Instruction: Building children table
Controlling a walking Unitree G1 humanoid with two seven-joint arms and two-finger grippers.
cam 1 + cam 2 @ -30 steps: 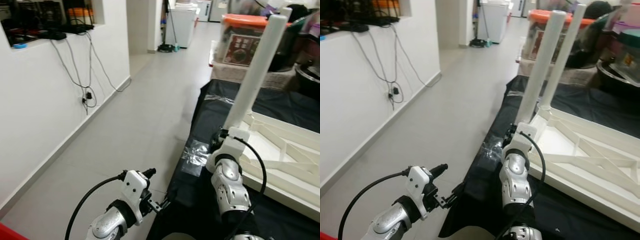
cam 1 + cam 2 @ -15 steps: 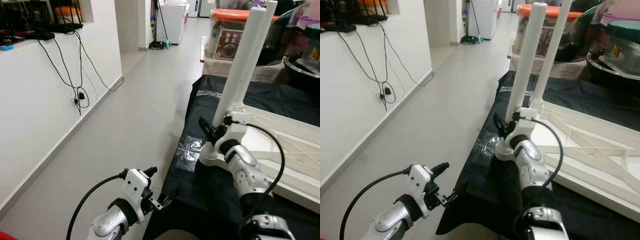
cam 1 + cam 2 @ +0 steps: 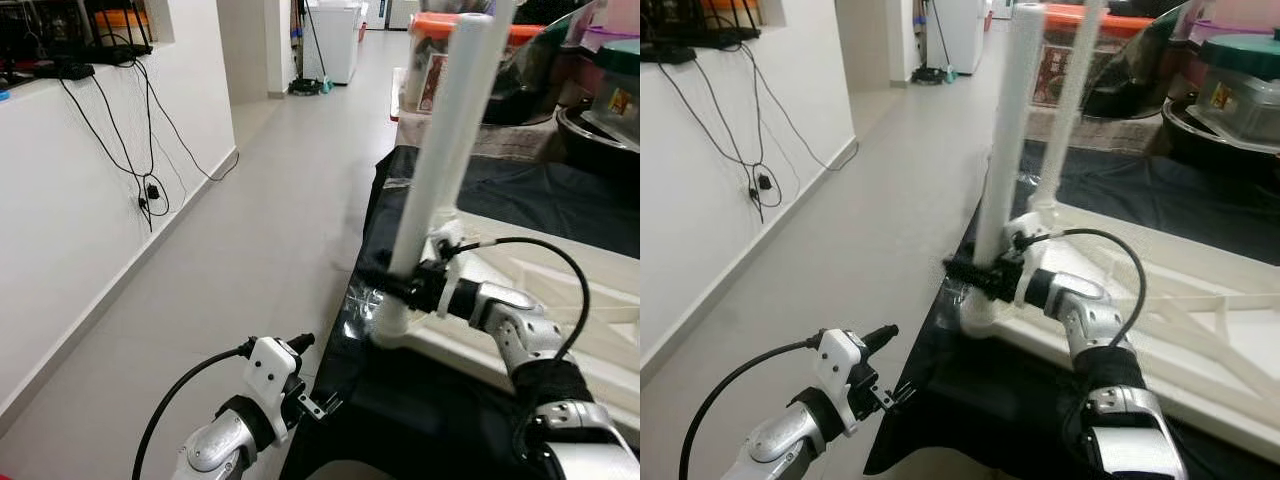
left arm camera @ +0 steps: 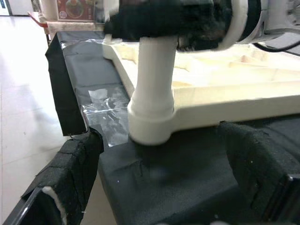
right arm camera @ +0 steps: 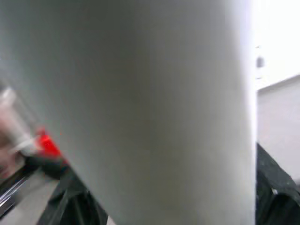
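**Right arm swung round onto the leg**

Since a second ago my right arm has swung from below the leg to reach in from the right. The white plastic tabletop (image 3: 560, 290), upside down, lies right of centre on the black cloth-covered bench (image 3: 440, 400). The white tubular leg (image 3: 440, 150) stands at its near-left corner, with the right gripper (image 3: 975, 275) open low around it. A skewed push could tilt the leg out of its socket. The left gripper (image 4: 159, 187), fingers apart, hangs lower left.

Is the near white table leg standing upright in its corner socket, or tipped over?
Upright. The leg rises from its socket at the corner of the upturned tabletop, with the right gripper open around it low down.
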